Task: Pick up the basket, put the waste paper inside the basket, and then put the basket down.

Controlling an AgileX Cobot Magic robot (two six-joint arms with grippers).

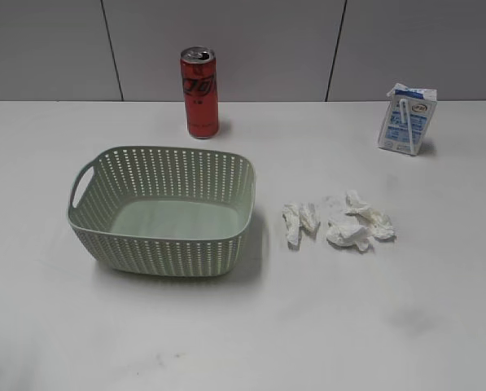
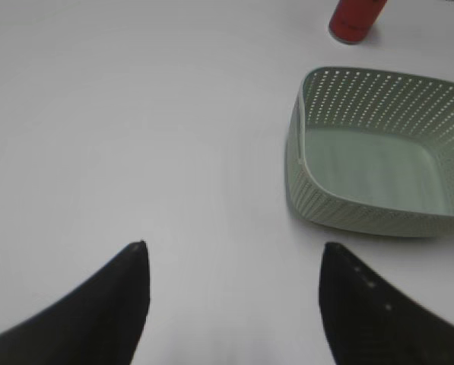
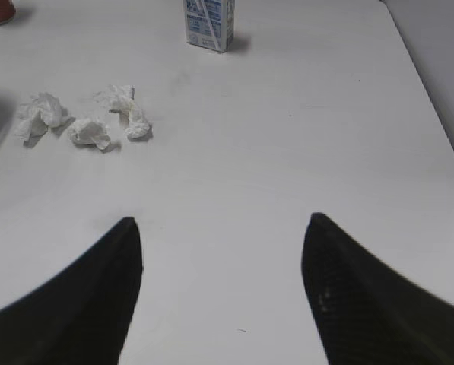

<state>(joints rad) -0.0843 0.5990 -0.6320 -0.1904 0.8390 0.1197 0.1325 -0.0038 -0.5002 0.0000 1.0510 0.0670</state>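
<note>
The pale sage-green basket [image 1: 165, 210] stands empty on the white table, left of centre; it also shows in the left wrist view [image 2: 379, 156] at the right. Several white waste paper wads [image 1: 338, 222] lie on the table to the right of the basket, and show in the right wrist view [image 3: 80, 120] at the upper left. My left gripper [image 2: 233, 247] is open and empty, over bare table to the left of the basket. My right gripper [image 3: 220, 220] is open and empty, over bare table nearer than the wads. Neither gripper shows in the exterior view.
A red drink can [image 1: 199, 81] stands behind the basket, its base in the left wrist view [image 2: 356, 18]. A blue-and-white drink carton [image 1: 407, 119] stands at the back right, also in the right wrist view [image 3: 209, 22]. The table's right edge [image 3: 432, 91] runs nearby.
</note>
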